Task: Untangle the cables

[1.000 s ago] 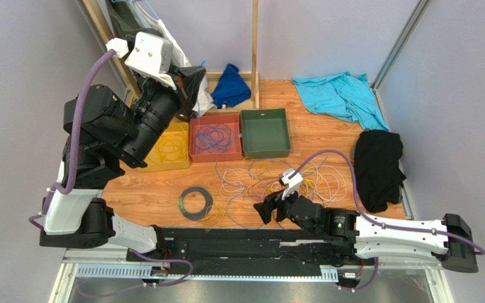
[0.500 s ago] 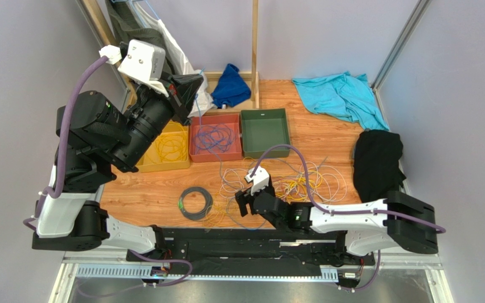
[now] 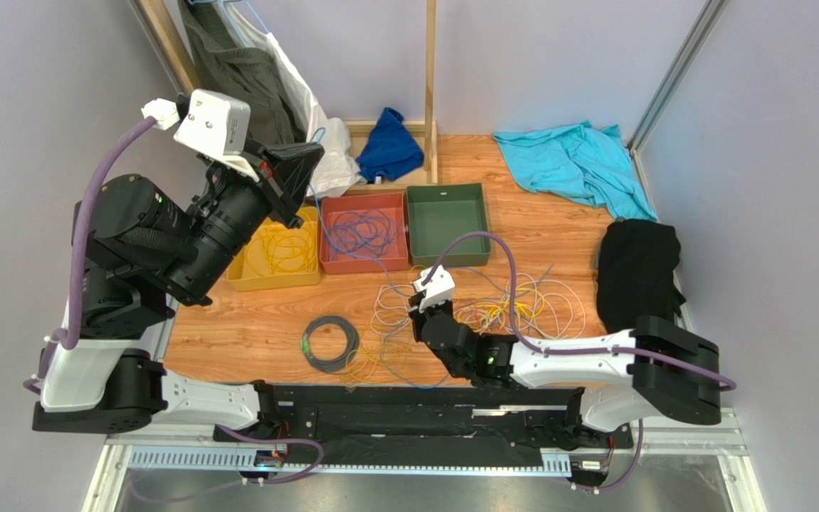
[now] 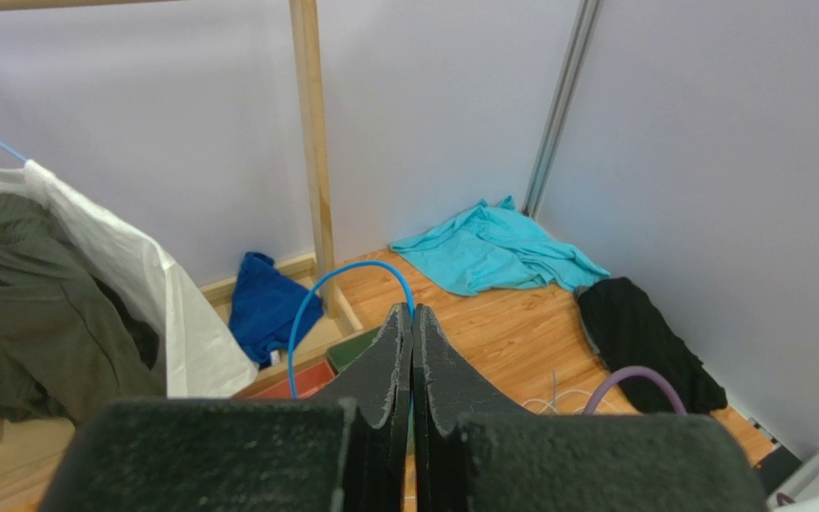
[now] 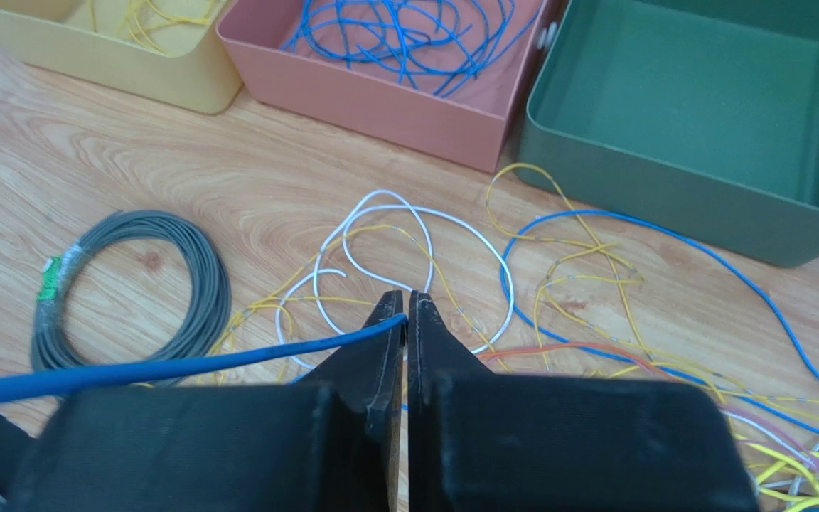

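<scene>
The left arm is raised high over the far left of the table; the left gripper has its fingers pressed together on a blue cable, which arcs up out of the fingertips and drops toward the trays below. The right arm reaches low across the near middle; the right gripper is clamped on a second blue cable, which runs off to the left from the fingertips, well above the wood; whether the two blue lengths are one cable, I cannot tell.

Three trays stand in a row at the far side: a yellow tray on the left with yellow cables in it; a red tray in the middle holding blue coils; a green tray on the right.

Near the right gripper, a loose tangle of white, yellow, blue and orange wires spreads over the table and off to the right; a white loop lies just beyond the fingertips. A dark grey coil with a green tag lies to the left, apart from the tangle.

A turquoise cloth lies at the far right; a black cloth at the right edge; a blue cloth by the wooden post.
</scene>
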Tool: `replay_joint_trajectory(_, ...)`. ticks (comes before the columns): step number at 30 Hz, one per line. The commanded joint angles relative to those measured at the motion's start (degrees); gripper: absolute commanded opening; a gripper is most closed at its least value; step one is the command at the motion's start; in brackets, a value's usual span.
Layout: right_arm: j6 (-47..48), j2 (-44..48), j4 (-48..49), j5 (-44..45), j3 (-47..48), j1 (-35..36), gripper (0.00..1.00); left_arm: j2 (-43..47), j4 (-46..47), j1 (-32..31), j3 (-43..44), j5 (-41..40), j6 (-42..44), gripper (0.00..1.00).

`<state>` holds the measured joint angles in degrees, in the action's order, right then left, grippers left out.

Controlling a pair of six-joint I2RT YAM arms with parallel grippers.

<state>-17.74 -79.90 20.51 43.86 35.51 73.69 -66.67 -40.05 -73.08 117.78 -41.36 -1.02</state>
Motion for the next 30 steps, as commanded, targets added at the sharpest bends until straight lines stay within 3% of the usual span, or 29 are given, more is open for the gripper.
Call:
replay_joint_trajectory(1, -1.3, 8.0, -6.7, 0.6, 5.7, 0.1, 0.00, 4.3, 1.7, 0.1, -6.0, -2.1, -1.0, 0.00)
replay_joint_trajectory(6, 3.8, 16.3, -24.6, -4.6, 18.8, 0.0, 0.00, 10.8, 5.7, 0.1, -18.8, -5.1, -3.0, 0.00)
replay_joint_trajectory(10, 7.5, 15.4, -36.1, -5.7, 37.5, 0.0, 0.00, 15.0, 6.7, 0.0, -26.4, -6.4, -6.9, 0.00)
replay_joint_trajectory(17, 12.5, 3.1, -50.3, -5.1, 65.1, -2.1, 0.00, 18.7, 8.0, 0.1, -35.8, -7.3, -10.8, 0.00)
replay_joint_trajectory(23, 7.5, -8.0, -61.5, -16.4, 83.0, -12.5, 0.00, 18.2, 12.2, 0.9, -42.4, -8.5, -11.3, 0.00)
replay_joint_trajectory(27, 6.7, -14.7, -66.6, -23.4, 99.0, -16.7, 0.00, 17.7, 13.2, 6.5, -45.8, -5.1, -13.8, 0.00)
replay_joint_trajectory(30, 4.9, -18.2, -67.8, -28.5, 105.0, -19.9, 0.00, 17.6, 13.2, 10.8, -47.4, -0.7, -16.0, 0.00)
